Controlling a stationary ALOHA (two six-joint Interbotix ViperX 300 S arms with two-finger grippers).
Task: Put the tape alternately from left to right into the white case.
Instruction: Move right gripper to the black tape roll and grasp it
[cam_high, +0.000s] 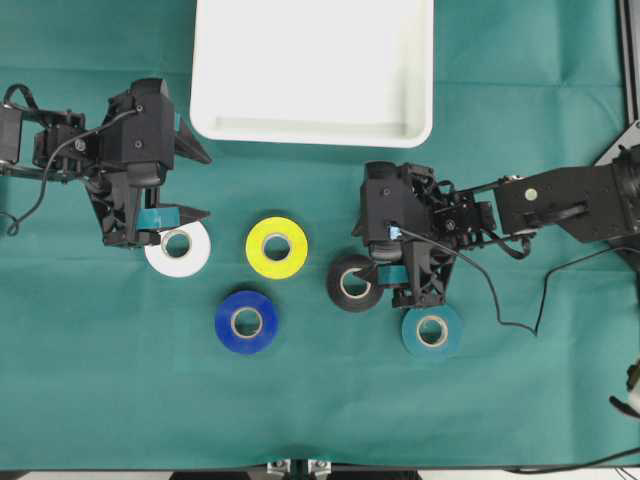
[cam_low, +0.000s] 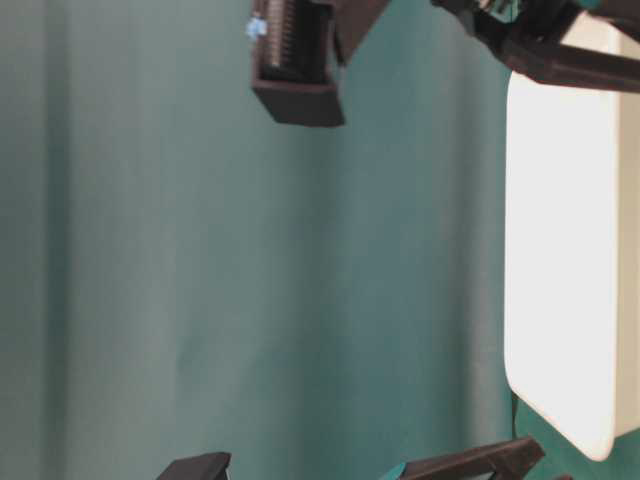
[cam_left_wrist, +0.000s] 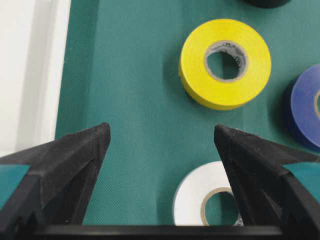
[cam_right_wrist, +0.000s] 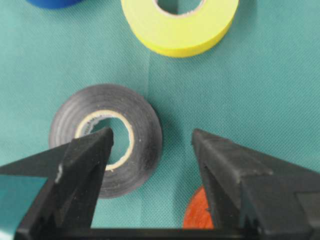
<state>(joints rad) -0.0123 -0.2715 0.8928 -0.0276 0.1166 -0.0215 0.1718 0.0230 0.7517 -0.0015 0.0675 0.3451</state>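
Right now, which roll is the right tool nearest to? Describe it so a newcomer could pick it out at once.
Start from the white case at the top of the green cloth and look below its right corner, where the right tool hangs open. Just under it lies the black roll, right of the yellow roll and up-left of the teal roll. It is the only black one.

White tape (cam_left_wrist: 210, 200) — half under right finger (cam_left_wrist: 270, 185)
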